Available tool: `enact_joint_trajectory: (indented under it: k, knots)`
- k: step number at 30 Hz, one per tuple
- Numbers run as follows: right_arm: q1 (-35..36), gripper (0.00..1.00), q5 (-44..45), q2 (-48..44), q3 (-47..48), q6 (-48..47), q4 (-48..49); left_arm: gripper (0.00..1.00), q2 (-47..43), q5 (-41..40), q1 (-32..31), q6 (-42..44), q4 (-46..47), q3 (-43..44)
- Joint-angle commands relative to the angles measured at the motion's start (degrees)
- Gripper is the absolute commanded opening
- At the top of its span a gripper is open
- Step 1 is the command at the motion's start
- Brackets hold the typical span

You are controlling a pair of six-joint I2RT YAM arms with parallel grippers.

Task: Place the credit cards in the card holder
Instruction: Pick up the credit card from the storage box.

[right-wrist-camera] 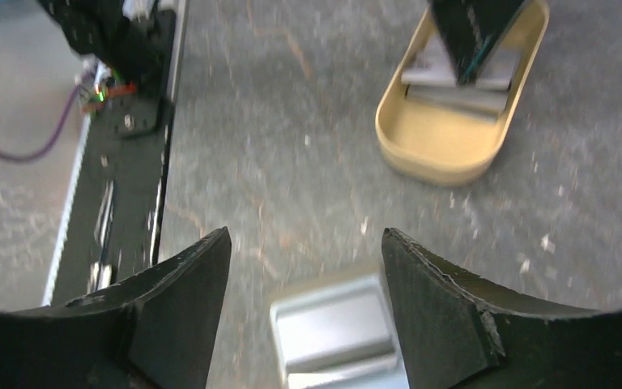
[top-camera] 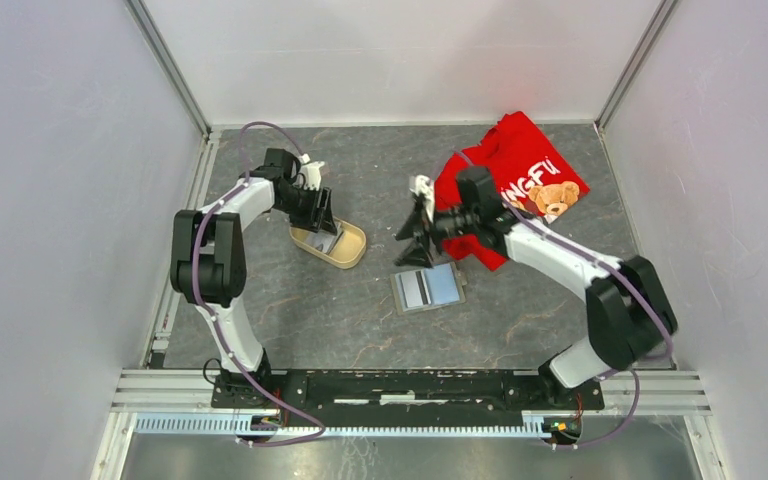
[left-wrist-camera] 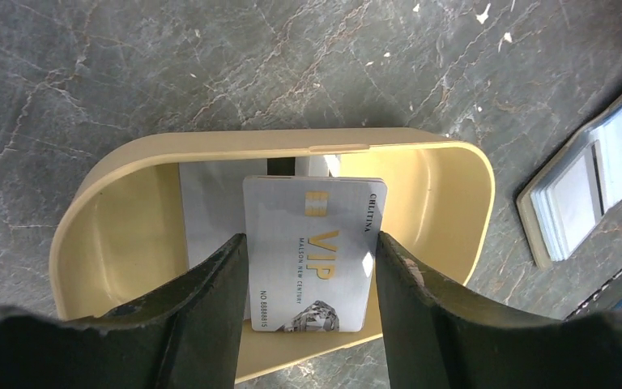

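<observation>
Open room: bare table (top-camera: pixel 290 320) in lower centre of top view, betw. the arms. Walls close it on 3 sides, black base rail (top-camera: pixel 410 385) at bottom. Red shirt (top-camera: pixel 505 165) fills upper right corner.

Containers: beige oval tray (left-wrist-camera: pixel 478 186) left of centre holds the credit cards (left-wrist-camera: pixel 210 211). The VIP credit card (left-wrist-camera: pixel 312 267) lies on top, w/ a pale one and a dark bit under it. L gripper (left-wrist-camera: pixel 312 239) reaches into the tray, jaws pressed on both long edges of the VIP card; looks like a pinch. Card holder (top-camera: pixel 427 288) lies open and flat at centre, just right of the tray, not touching it. R gripper (right-wrist-camera: pixel 306 235) hangs over its upper left edge, jaws spread, nothing betw. them.

Materials: table is grey marbled stone-look. Tray is smooth plastic w/ rounded ends. Holder has shiny pale pockets and a dark stripe.
</observation>
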Motion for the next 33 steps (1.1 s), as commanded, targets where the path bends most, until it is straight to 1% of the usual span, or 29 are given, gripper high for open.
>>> enact_joint_trajectory:
  k: [1, 4, 6, 9, 13, 18, 20, 24, 30, 33]
  knots:
    - [3.9, 0.73, 2.4, 8.1, 11.5, 13.9, 7.1, 0.43, -4.6, 4.6, 0.5, -3.2, 2.5, -0.8]
    - [5.9, 0.72, 4.3, 12.2, 14.4, 18.6, 10.8, 0.43, -6.2, 5.0, 0.7, -3.2, 4.3, -3.3]
    - [6.8, 0.70, 5.4, 15.1, 14.9, 23.2, 14.5, 0.43, -7.0, 5.3, 1.0, -3.6, 5.4, -4.4]
    - [7.8, 0.64, 7.0, 18.9, 15.2, 31.8, 20.0, 0.42, -7.9, 7.4, 2.1, -4.9, 7.1, -5.3]
    - [9.3, 0.62, 8.9, 24.9, 20.2, 36.5, 21.0, 0.40, -8.8, 12.6, 4.3, -8.4, 10.7, -6.9]
    - [9.9, 0.59, 11.0, 31.0, 26.4, 38.6, 21.6, 0.39, -9.9, 16.0, 5.7, -13.3, 14.4, -11.0]
    - [10.0, 0.58, 11.5, 33.1, 28.2, 39.3, 21.6, 0.38, -9.9, 18.0, 5.7, -14.2, 15.2, -11.0]
    - [10.0, 0.56, 11.7, 36.6, 30.9, 39.5, 21.4, 0.38, -9.7, 19.1, 5.7, -16.0, 16.6, -11.8]
    - [9.9, 0.53, 10.5, 40.6, 36.0, 35.6, 16.4, 0.37, -8.6, 20.9, 5.7, -17.8, 17.5, -12.0]
    - [9.9, 0.53, 9.5, 40.8, 37.2, 32.4, 14.4, 0.37, -8.4, 20.9, 7.5, -18.1, 17.8, -12.2]
